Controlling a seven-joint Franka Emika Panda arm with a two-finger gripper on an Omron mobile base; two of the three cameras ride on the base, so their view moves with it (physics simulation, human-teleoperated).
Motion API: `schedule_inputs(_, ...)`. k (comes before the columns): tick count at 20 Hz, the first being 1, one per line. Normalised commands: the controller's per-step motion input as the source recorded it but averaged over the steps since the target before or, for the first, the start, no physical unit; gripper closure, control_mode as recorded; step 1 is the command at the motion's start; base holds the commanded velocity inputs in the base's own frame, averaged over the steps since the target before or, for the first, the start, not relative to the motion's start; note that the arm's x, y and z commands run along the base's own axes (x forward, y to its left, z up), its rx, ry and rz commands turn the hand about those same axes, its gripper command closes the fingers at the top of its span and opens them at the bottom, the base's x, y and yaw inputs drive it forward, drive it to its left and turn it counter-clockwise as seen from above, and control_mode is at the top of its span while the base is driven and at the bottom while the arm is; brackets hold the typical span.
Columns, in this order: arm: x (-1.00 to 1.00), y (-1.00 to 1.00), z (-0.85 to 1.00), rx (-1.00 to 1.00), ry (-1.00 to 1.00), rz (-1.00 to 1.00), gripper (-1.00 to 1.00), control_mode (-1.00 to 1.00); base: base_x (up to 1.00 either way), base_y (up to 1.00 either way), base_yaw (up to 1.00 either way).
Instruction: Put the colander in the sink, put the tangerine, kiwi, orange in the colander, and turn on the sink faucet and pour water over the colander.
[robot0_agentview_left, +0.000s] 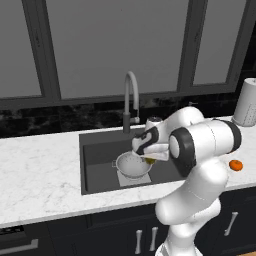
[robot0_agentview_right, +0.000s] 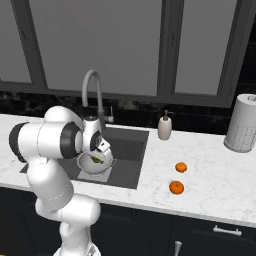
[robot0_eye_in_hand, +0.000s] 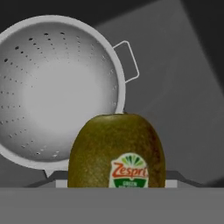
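Kiwi (robot0_eye_in_hand: 117, 151), an olive green-brown oval fruit with a rough matte skin and a small printed label, fills the lower middle of the hand view, just beside the rim of the small shiny silver metal colander (robot0_eye_in_hand: 57, 89) with rows of tiny holes and a thin loop handle. The colander bowl holds nothing, and it stands on the lighter grey square patch in the large dark grey rectangular sink (robot0_agentview_left: 97, 155). In the right base view the two-finger gripper (robot0_agentview_right: 98, 159) hangs over the colander with the kiwi clamped between its fingers. This view also shows the small bright-orange tangerine (robot0_agentview_right: 181, 167) and the slightly larger round orange (robot0_agentview_right: 176, 187), near each other on the white marbled counter (robot0_agentview_right: 210, 175), right of the sink. The tall slim grey gooseneck faucet (robot0_agentview_left: 130, 100) rises behind the basin.
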Motion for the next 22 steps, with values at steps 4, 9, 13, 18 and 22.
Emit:
schedule_inputs(4,0.19,-0.04,-0.44,0.0,0.0,0.03,1.0,-1.0,0.0,0.0,0.0)
schedule_inputs(9,0.29,0.0,-0.33,0.0,0.0,0.0,1.0,-1.0,0.0,0.0,0.0)
schedule_inputs(13,0.39,0.0,-0.22,0.0,0.0,0.0,1.0,-1.0,0.0,0.0,0.0)
schedule_inputs(18,0.37,0.0,-0.18,0.0,0.0,0.0,1.0,-1.0,0.0,0.0,0.0)
schedule_inputs(22,0.21,0.0,-0.21,0.0,0.0,0.0,1.0,-1.0,0.0,0.0,0.0)
